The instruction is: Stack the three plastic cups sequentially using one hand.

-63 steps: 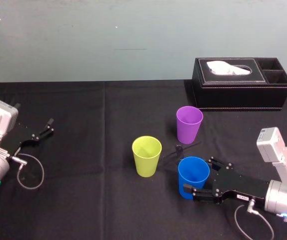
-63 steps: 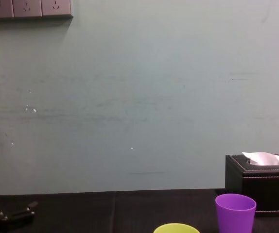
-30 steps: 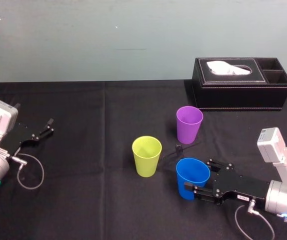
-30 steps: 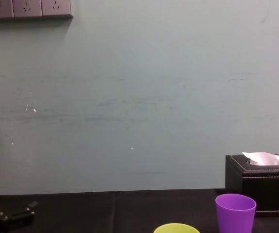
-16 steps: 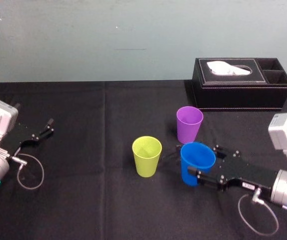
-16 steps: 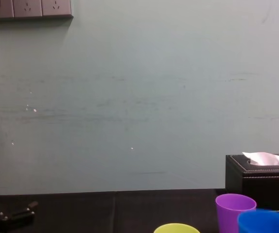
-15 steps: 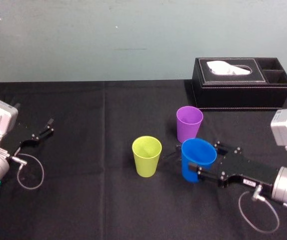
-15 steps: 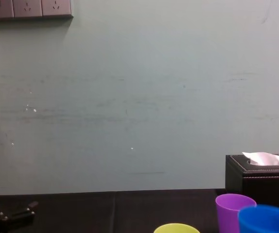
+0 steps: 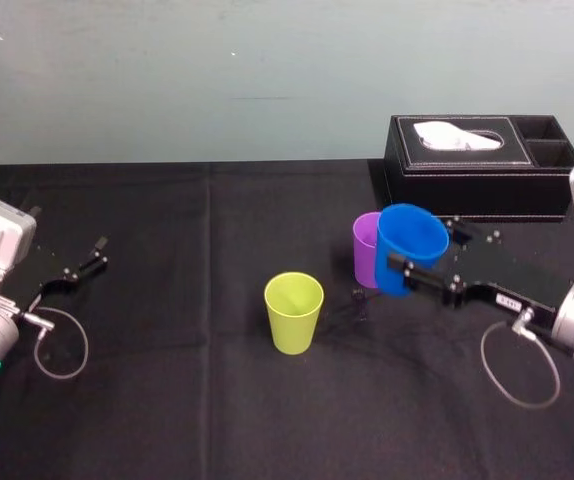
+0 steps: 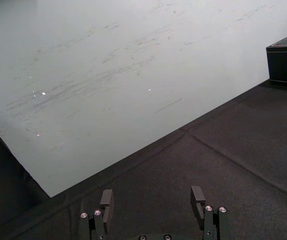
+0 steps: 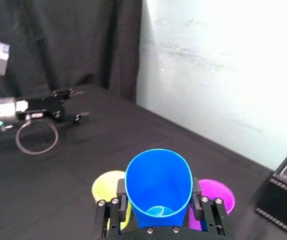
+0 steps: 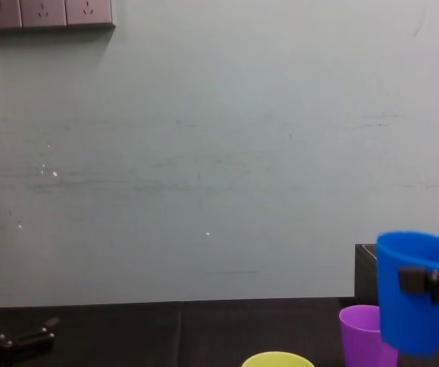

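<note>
My right gripper (image 9: 419, 255) is shut on the blue cup (image 9: 407, 240), one finger on each side of its wall, and holds it tilted in the air. The blue cup (image 11: 158, 187) hangs just beside and partly in front of the purple cup (image 9: 365, 250), which stands upright on the black cloth. In the chest view the blue cup (image 12: 411, 290) sits higher than the purple cup (image 12: 361, 336). The yellow-green cup (image 9: 294, 312) stands alone to the left, nearer me. My left gripper (image 9: 95, 250) rests open at the far left; nothing lies between its fingers (image 10: 106, 200).
A black tissue box (image 9: 482, 165) with a white tissue stands at the back right, behind the purple cup. A black cloth (image 9: 187, 400) covers the table. A pale wall rises behind it. A loose cable loops beside each arm.
The right gripper has lifted the blue cup off the cloth and carried it up and away from me, to the purple cup's side. The left arm has stayed still.
</note>
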